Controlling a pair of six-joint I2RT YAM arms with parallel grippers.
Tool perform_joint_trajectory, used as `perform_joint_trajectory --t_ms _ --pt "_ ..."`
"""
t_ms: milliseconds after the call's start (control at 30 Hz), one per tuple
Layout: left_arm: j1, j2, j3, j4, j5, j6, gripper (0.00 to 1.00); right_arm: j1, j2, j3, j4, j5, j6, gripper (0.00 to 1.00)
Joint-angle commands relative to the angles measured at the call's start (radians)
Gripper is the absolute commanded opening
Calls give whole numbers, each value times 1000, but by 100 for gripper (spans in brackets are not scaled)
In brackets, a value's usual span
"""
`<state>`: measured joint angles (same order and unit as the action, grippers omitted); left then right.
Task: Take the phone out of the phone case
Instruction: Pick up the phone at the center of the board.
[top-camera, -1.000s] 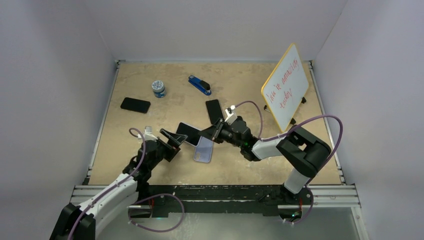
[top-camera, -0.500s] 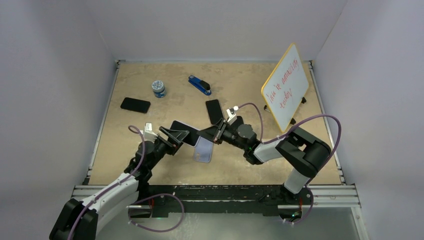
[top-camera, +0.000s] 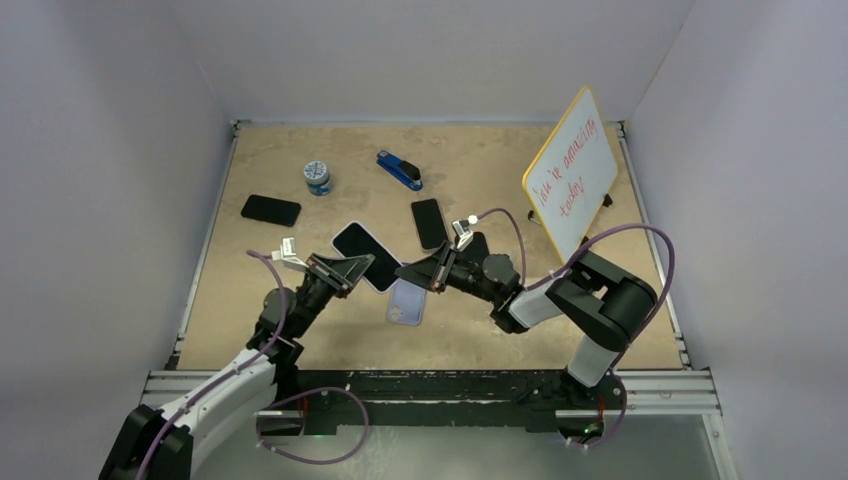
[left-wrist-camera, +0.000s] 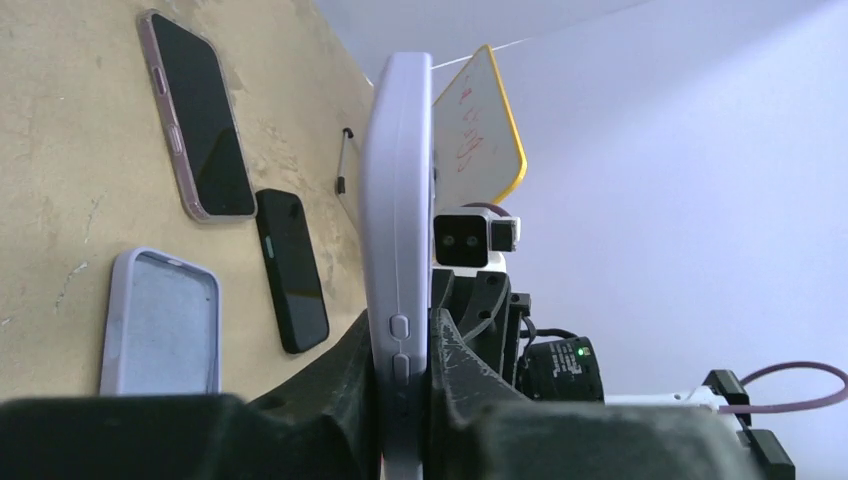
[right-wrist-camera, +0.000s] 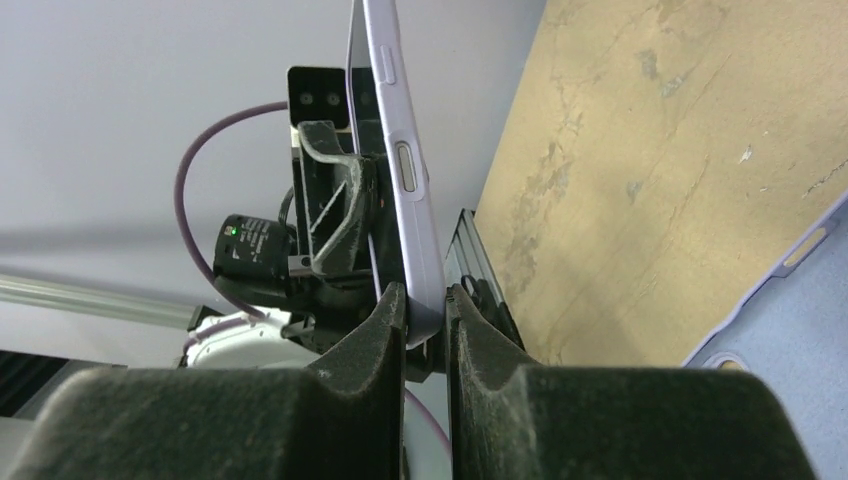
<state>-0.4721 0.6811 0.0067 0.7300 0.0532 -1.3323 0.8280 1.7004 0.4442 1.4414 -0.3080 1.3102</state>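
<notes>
You have the phone (top-camera: 365, 252) off the table (top-camera: 300, 170) and held by its two long sides, a little left of centre in the overhead view; your left gripper (top-camera: 345, 268) is pinched tight on its lower-left side, and your right gripper (top-camera: 408, 272) on the opposite side, each pair of fingers closed down to the phone's thickness with its lavender case in them too; both wrist views show its lavender edge standing between the pads, side buttons towards the lens; another phone case (top-camera: 405, 305) lies flat on the table just below the two grippers in the frame, and at the lower left of the left wrist view its hollow faces up and looks empty; but the held phone is still in its own lavender case, so I judge the extraction itself yet to be done; what is left is to take the phone out of its case and then set it down; for that last step, have one gripper let go first so the arms do not fight over it, then pick a bare patch apart from the empty case and from the black phone (top-camera: 428, 222) lying just above the grippers.
</notes>
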Motion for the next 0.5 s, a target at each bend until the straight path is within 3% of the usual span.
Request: perform_joint_trajectory --t_ms 0,167,467 --pt "6 -24 -14 58 -25 64 0 3 0 -27 336 -88 -35 14" --pt "6 -37 12 62 -7 45 0 4 -41 -37 347 -88 -121 37" --pt "6 -20 46 120 13 1 0 8 -100 2 272 -147 -226 52"
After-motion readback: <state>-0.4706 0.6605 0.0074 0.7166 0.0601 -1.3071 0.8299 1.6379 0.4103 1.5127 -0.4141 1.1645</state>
